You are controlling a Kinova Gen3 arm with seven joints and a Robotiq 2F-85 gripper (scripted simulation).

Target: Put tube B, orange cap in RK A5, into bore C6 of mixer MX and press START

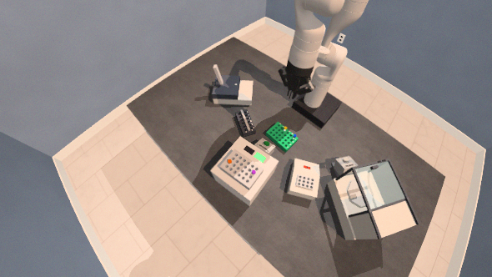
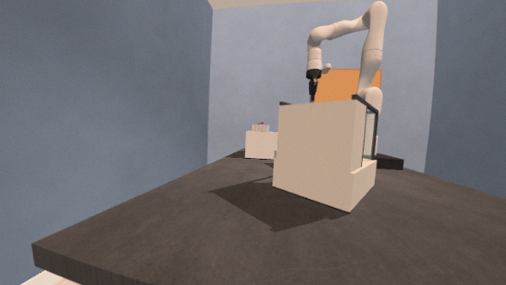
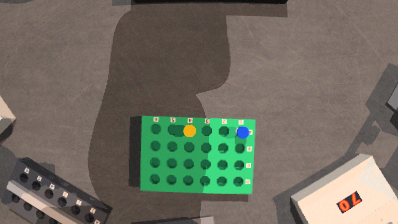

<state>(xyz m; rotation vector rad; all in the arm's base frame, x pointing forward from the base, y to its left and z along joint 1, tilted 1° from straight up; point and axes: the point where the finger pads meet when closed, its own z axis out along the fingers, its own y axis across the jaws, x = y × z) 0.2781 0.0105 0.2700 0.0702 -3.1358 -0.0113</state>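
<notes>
Hand (image 1: 295, 93) hung high above the bench (image 1: 175, 113), close to the arm's own base. Its fingers were drawn fully together with nothing between them, so you were carrying no tube.

Looking down through the wrist camera, the rack RK (image 3: 147, 175) showed only two caps in its row nearest the base: an amber-capped tube (image 3: 189, 131) and a blue-capped tube (image 3: 242, 132). The well just beside the amber one looked vacant. I took that for A5.

From the top view, tube B (image 1: 229, 161) stood with its orange cap in the mixer MX (image 1: 268, 164). It was at the far-left end of the bore block as seen from the front, which fitted C6. A purple-capped tube (image 1: 253, 171) sat elsewhere in the same block. Whether tube B was pushed right to the bottom could not be told from that height.

A bright green patch (image 1: 260, 157) showed beside the bores. I read it as the run lamp alight, though at that size it could not be told apart from a key.

By that reading you were in the waiting step. Placing and pressing START were done, and the mixing was in progress.

The next move called for patience:
- Keep the hand well off the shaking block.
- Watch for the green to go out.
- If red showed, bring the closed fingertips down onto START again.
</notes>
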